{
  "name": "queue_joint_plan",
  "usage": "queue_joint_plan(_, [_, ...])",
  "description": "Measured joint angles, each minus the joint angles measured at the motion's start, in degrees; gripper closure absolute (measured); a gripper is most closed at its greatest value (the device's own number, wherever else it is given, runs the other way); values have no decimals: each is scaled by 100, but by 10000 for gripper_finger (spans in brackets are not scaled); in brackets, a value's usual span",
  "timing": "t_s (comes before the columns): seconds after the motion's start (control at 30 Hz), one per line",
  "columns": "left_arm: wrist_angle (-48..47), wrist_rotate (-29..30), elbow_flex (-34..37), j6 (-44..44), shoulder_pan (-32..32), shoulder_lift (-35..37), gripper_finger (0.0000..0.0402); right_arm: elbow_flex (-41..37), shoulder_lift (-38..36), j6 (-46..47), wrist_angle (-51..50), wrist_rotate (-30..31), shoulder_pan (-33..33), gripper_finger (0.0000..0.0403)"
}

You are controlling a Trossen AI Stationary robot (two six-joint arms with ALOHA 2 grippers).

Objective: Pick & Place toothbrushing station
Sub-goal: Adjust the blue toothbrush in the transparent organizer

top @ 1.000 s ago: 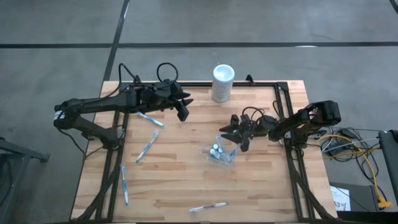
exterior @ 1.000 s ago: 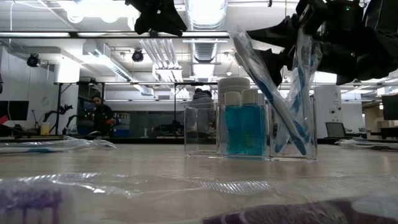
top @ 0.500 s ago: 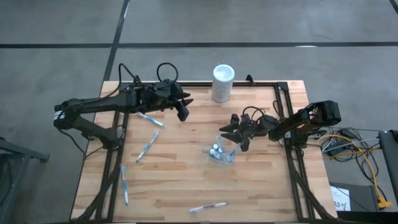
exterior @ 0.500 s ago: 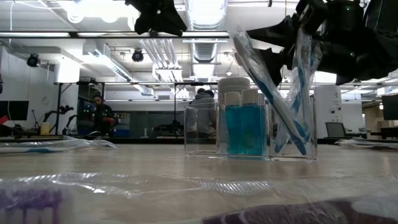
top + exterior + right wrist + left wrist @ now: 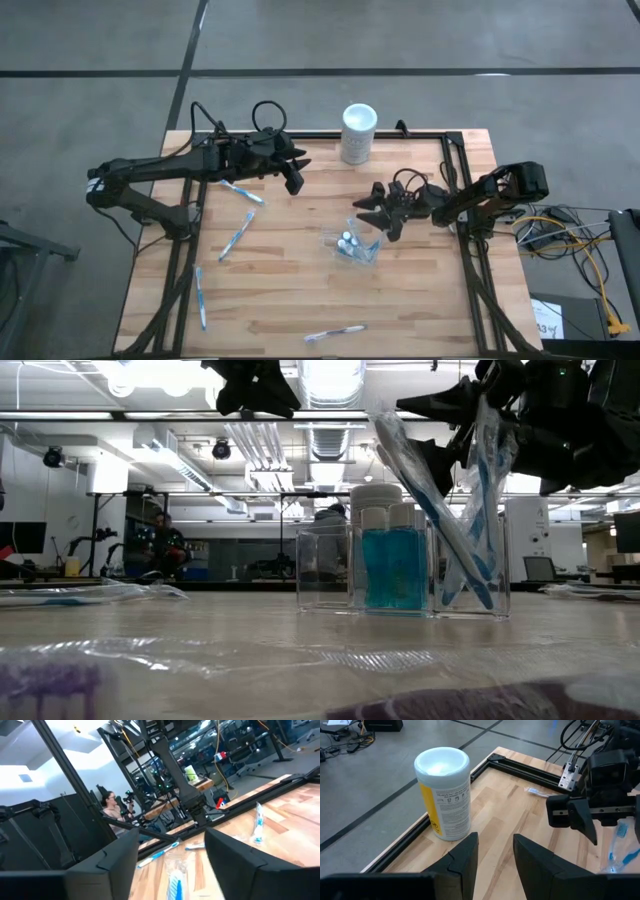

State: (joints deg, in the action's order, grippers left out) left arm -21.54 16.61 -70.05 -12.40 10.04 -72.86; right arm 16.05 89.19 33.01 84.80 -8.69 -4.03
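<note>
Right pincer is held spread open just beside the small clear plastic cup. Left pincer, also open, is parked near the white cylinder with a yellow-striped label; its print can't be read.

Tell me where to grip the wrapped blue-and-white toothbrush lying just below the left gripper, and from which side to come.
Grip the wrapped blue-and-white toothbrush at mid-handle, coming straight down from above. It lies flat on the wooden table and slants diagonally, so turn the fingers across its thin width. Nothing lies against it, and the left gripper, open, is probably the nearer one.
</note>
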Motion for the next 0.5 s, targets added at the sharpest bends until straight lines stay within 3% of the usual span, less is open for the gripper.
queue_joint_plan(0.2, [2,1,1,-1,-2,0,273,0,-1,0,-60,-8,0,133])
queue_joint_plan(0.5, [1,1,-1,-1,-2,0,273,0,-1,2,-45,-17,4,99])
